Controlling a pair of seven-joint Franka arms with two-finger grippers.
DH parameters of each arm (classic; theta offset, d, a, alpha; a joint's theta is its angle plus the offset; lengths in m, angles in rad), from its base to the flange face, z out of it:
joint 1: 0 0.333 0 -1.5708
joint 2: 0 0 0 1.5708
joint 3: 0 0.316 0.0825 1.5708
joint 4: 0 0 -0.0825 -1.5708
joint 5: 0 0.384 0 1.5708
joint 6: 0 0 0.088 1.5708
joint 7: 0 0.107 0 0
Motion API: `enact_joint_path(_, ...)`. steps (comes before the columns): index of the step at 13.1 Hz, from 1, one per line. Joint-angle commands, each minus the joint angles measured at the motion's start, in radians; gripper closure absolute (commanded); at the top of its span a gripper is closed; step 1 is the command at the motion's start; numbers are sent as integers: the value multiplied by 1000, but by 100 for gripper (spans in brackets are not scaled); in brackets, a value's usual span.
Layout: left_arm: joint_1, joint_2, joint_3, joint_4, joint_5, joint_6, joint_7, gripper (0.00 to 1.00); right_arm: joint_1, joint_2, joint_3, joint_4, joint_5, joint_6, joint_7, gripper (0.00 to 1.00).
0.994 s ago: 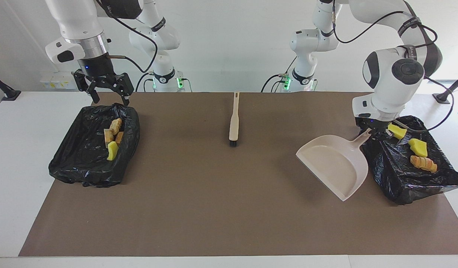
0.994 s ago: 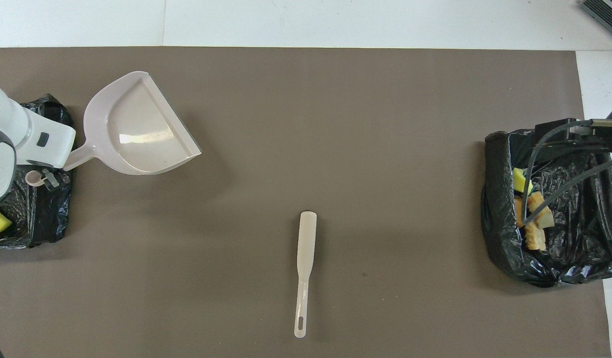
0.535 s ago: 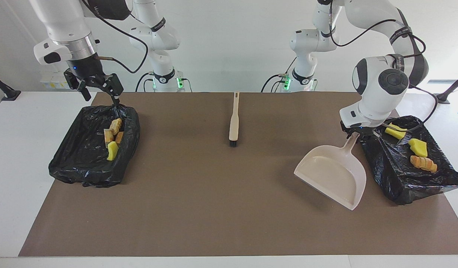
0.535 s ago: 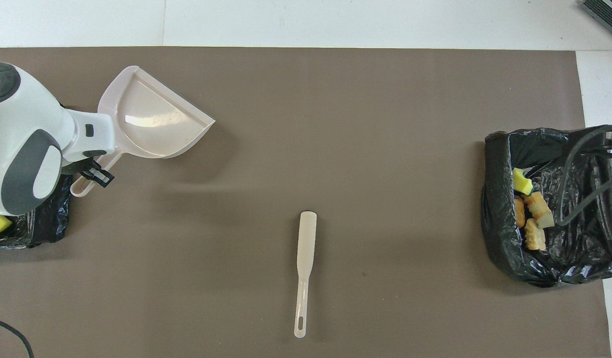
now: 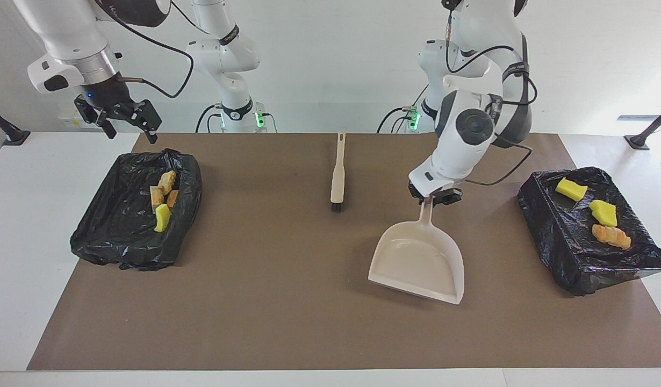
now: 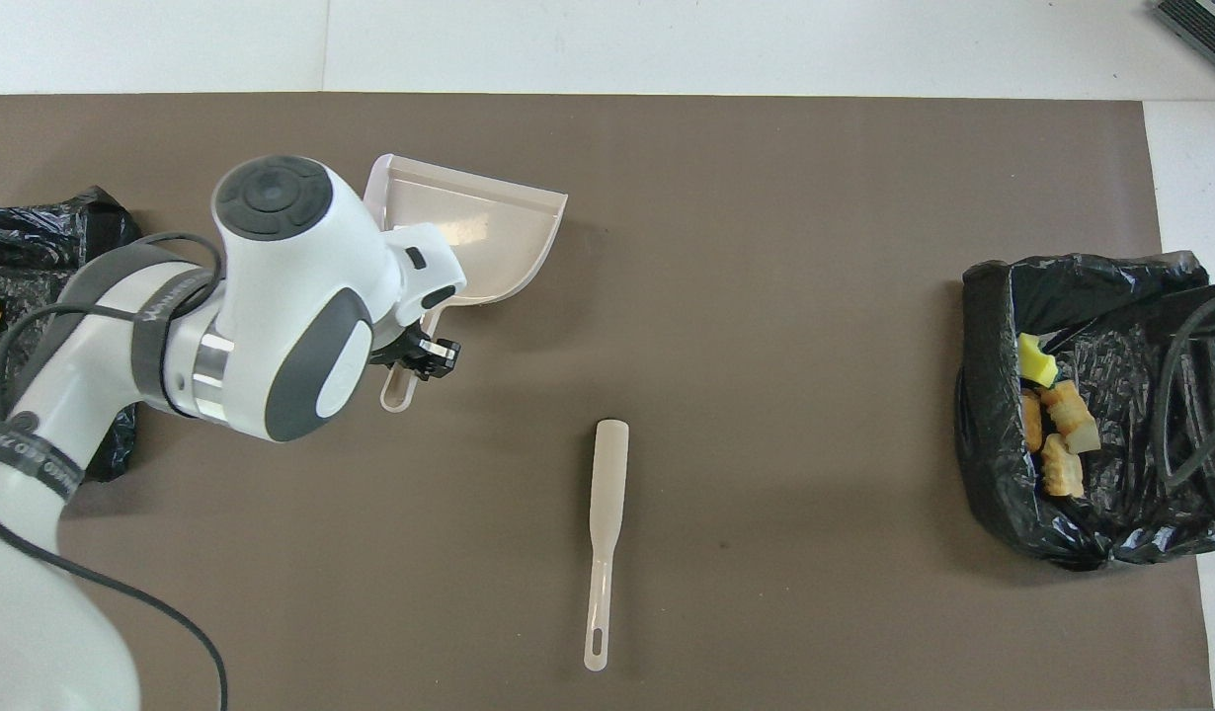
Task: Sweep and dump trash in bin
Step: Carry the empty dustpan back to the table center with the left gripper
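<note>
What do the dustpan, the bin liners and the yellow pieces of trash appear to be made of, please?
dustpan: likely smooth beige moulded plastic; a glossy highlight shows in its pan.
bin liners: thin black plastic film, crinkled and shiny.
yellow pieces: probably foam or sponge; matte, blocky chunks.

Brown mat (image 5: 287, 301) on white table (image 5: 35, 226)

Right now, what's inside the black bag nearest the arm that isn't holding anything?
The black bag holds one yellow foam chunk and a few orange-tan pieces against one wall. Its folds may hide more.
</note>
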Motion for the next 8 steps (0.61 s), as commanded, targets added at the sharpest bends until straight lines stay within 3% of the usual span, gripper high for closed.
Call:
enact_joint_path(1,-79,73,19,78,-15,10,-137,100,6,-16,-11,-9,2,-13,-21,0)
enact_joint_path(3,-121,98,19,81,-16,50,-197,100,7,-19,-8,-12,5,-25,-22,0)
enact_joint_path(5,-170,182,20,121,-12,108,-314,100,12,-22,-3,-15,9,-28,-24,0)
enact_joint_path(7,-156,197,20,139,-10,144,-323,100,29,-30,6,-30,2,-30,-18,0)
enact_joint_path(8,-155,188,20,142,-12,162,-333,19,48,-41,9,-46,-2,-28,-15,0)
